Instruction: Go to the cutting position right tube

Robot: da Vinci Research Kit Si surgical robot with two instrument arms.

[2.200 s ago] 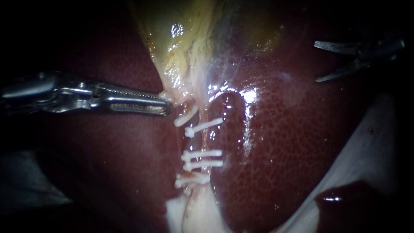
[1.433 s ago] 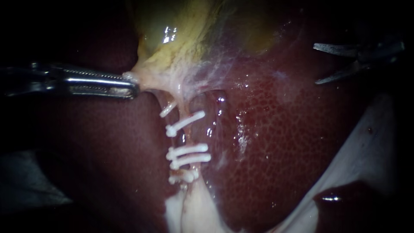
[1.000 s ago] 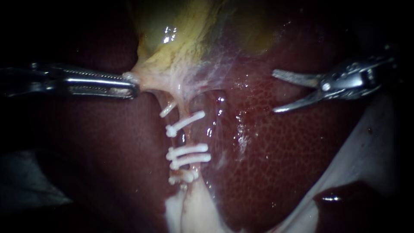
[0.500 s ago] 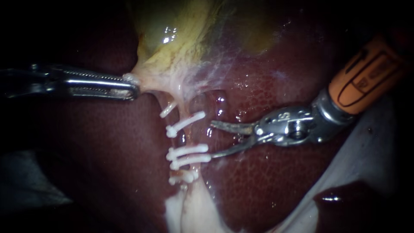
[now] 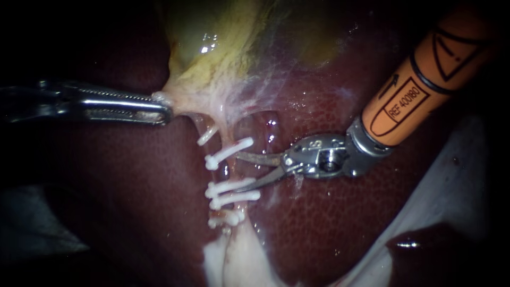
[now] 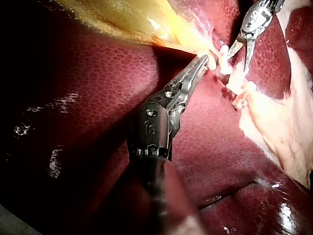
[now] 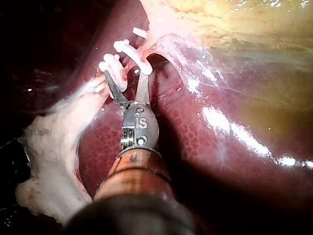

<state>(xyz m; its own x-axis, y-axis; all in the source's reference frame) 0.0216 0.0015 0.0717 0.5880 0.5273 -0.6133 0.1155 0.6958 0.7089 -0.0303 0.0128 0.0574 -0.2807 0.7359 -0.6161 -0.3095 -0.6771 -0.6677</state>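
White clips (image 5: 229, 151) now flank the right instrument (image 5: 240, 171), whose jaws have been brought astride the tube (image 5: 227, 171), open and gripping nothing.

right instrument (image 5: 238, 172): blade tips are sitting among the clips (image 5: 234, 187), too small to tell whether they are touching the tube (image 5: 229, 171). left instrument (image 5: 166, 110): shaft is lying half lost in dark. gallbladder (image 5: 223, 48) is being cut off by the endoscope view's top edge.

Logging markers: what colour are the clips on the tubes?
The clips are white, clearest in the endoscope view.
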